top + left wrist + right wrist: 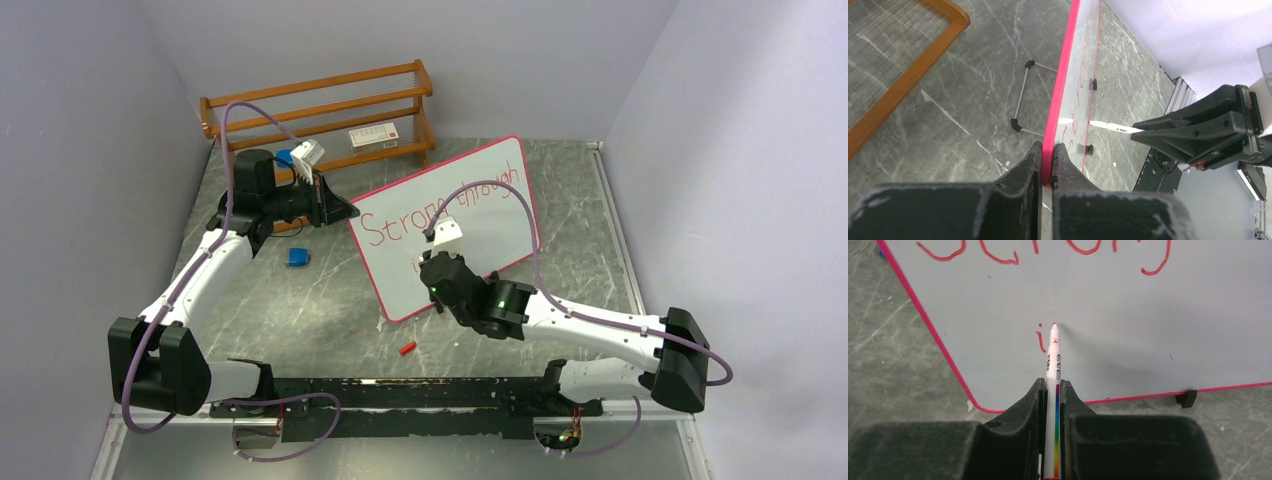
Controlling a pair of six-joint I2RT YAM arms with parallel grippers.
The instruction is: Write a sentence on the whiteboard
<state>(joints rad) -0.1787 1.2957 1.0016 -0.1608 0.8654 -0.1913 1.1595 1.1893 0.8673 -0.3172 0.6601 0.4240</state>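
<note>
Standing on its lower edge, the whiteboard (395, 275) sits mid-table (300, 300), in front of the wooden rack (320, 105). The left gripper (1047, 150) is closed on the board's pink-red left rim, one finger pressed to each face. The right gripper (1050, 385) is closed around a marker (1053, 352), which is clamped between both fingers with its barrel pointing forward. The red tip hovers close to the white surface just right of a small red "i" on the lower line. The sentence (385, 228) reads "Strong through" on the upper line and is partly crossed by the right arm's cable in the top view. A red cap (406, 349) lies on the table near the board's nearest corner. A blue object (297, 257) lies to the left of the board.
</note>
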